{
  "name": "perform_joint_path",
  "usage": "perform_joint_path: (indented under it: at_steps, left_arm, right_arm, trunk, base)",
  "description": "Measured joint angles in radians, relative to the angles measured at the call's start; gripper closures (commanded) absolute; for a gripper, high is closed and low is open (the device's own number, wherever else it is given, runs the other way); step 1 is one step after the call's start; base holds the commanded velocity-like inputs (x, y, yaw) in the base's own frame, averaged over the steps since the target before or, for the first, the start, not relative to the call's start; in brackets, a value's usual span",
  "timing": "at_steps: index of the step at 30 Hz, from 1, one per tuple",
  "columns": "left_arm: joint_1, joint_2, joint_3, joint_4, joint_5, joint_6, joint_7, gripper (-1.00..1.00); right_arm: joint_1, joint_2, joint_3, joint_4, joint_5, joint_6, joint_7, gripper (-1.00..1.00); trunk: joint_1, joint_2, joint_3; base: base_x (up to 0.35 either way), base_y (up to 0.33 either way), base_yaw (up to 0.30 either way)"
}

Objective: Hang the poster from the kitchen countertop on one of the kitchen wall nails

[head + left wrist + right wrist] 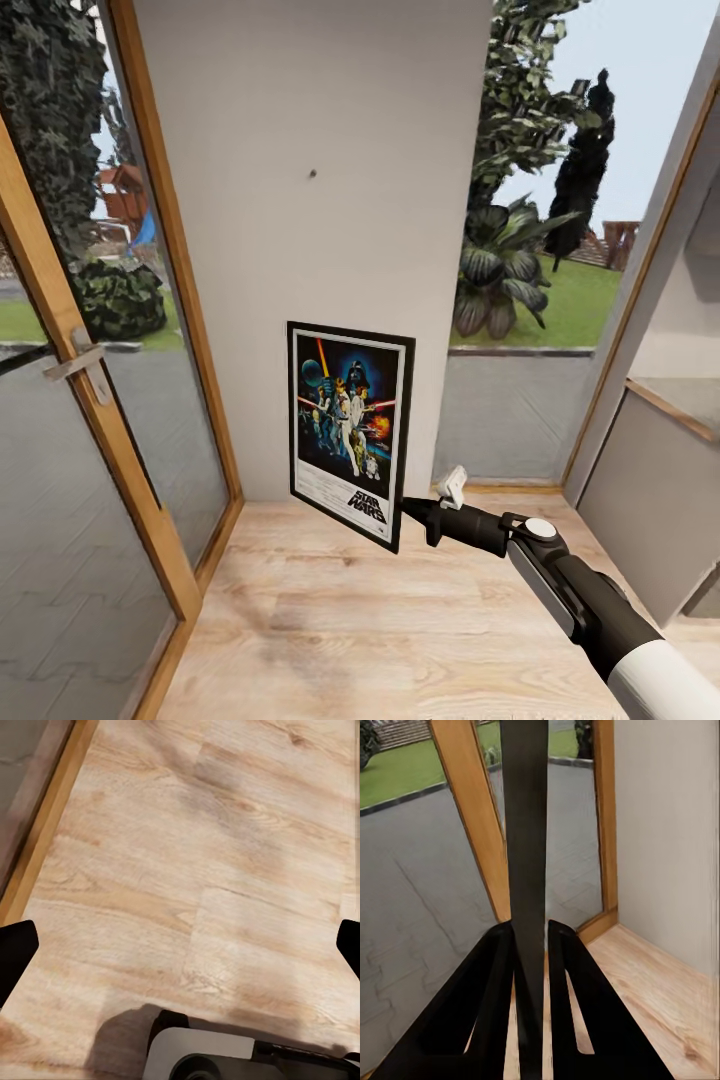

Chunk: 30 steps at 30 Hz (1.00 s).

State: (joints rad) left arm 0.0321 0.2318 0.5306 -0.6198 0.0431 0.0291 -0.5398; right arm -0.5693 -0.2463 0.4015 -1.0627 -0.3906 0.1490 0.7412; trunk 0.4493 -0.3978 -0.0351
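Right gripper grips one poster; one nail.

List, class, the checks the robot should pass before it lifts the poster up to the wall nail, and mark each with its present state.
1. Right gripper shut on the poster: ok.
2. Wall nail in sight on the grey wall: ok.
3. Poster raised to nail height: not ok, it hangs well below.
4. Poster upright, art facing the room: ok.
5. Hanger on the poster's back: cannot tell.
6. Left gripper open over the wooden floor, clear of the poster: ok.
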Motion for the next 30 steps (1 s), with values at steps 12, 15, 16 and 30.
perform_joint_path:
  at_steps: [12,15,16,30]
  left_arm:
    - [0.0,0.0,-0.005,0.001,-0.001,-0.005,0.0,-1.0]
    - [0.0,-0.002,-0.008,0.001,-0.001,-0.049,0.0,-1.0]
    - [0.0,-0.003,-0.008,0.002,-0.001,-0.055,0.0,-1.0]
    - [0.0,-0.006,-0.04,0.005,-0.003,-0.066,0.0,-1.0]
  right_arm:
    - [0.0,0.0,0.001,0.0,0.001,0.002,0.0,1.0]
    - [0.0,0.0,0.002,-0.003,0.0,0.008,0.003,1.0]
    - [0.0,0.0,0.001,-0.008,-0.001,0.009,0.004,1.0]
    - [-0.075,0.001,-0.002,-0.093,-0.006,0.195,0.011,1.0]
  trunk:
    - [0.0,0.0,0.0]
    - [0.0,0.0,0.0]
    - [0.0,0.0,0.0]
    - [0.0,0.0,0.0]
  base:
    - [0.0,0.0,-0.045]
    - [0.0,0.0,0.0]
    - [0.0,0.0,0.0]
    - [0.0,0.0,0.0]
